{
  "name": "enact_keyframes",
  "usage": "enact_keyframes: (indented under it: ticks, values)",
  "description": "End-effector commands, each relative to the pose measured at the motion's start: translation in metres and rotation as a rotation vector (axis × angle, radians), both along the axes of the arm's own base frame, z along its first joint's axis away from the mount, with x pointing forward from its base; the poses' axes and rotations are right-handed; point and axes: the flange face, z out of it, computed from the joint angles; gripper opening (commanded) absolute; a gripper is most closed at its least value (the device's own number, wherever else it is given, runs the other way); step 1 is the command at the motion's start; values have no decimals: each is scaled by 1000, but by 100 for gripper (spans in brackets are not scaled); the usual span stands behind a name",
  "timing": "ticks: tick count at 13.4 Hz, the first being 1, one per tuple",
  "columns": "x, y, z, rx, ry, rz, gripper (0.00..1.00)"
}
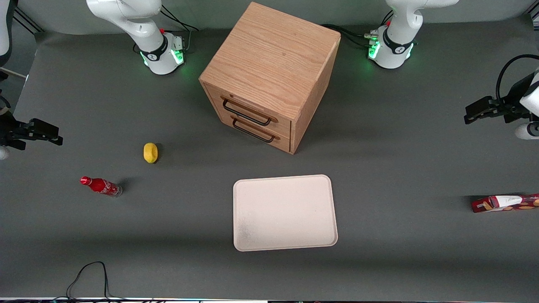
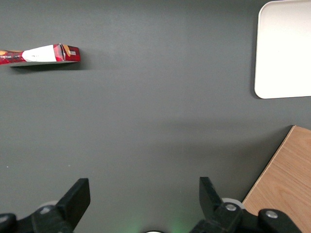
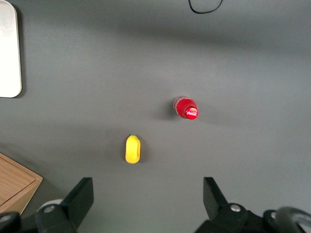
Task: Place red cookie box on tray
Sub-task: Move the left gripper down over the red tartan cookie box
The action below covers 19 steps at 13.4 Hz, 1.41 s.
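The red cookie box (image 1: 505,203) lies flat on the grey table toward the working arm's end, its white label panel up; it also shows in the left wrist view (image 2: 41,54). The cream-white tray (image 1: 285,212) sits mid-table, nearer the front camera than the cabinet, with nothing on it; two rounded corners of the tray (image 2: 284,48) show in the left wrist view. My left gripper (image 1: 469,114) hangs above the table at the working arm's end, farther from the front camera than the box. The gripper (image 2: 143,187) is open, with only bare table between its fingers.
A wooden two-drawer cabinet (image 1: 269,75) stands mid-table, farther from the front camera than the tray. A yellow lemon (image 1: 150,152) and a small red cola bottle (image 1: 101,186) lie toward the parked arm's end. A black cable (image 1: 90,273) loops at the table's front edge.
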Motion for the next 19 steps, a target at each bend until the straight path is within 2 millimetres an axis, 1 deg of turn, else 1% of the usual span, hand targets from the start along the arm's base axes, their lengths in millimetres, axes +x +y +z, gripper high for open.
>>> enact_keyframes:
  ticks: [1, 6, 8, 9, 10, 12, 14, 15, 16, 17, 18, 19]
  values:
    - [0, -1, 0, 0, -8, 5, 100]
    - [3, 4, -3, 4, -5, 15, 100]
    - [12, 7, -9, 9, -7, 21, 100]
    - [19, 12, -12, 10, -14, 42, 100]
    - [27, 27, -16, 8, -13, 74, 100]
    - [52, 58, -28, 8, -13, 126, 100]
    - [79, 104, -44, 8, -17, 219, 100]
    - [90, 129, -51, 10, -24, 281, 100]
    - [100, 150, -59, 13, -30, 339, 100]
    - [108, 167, -67, 19, -33, 420, 100]
    - [110, 189, -77, 28, -31, 524, 100]
    - [110, 212, -81, 28, -61, 602, 100]
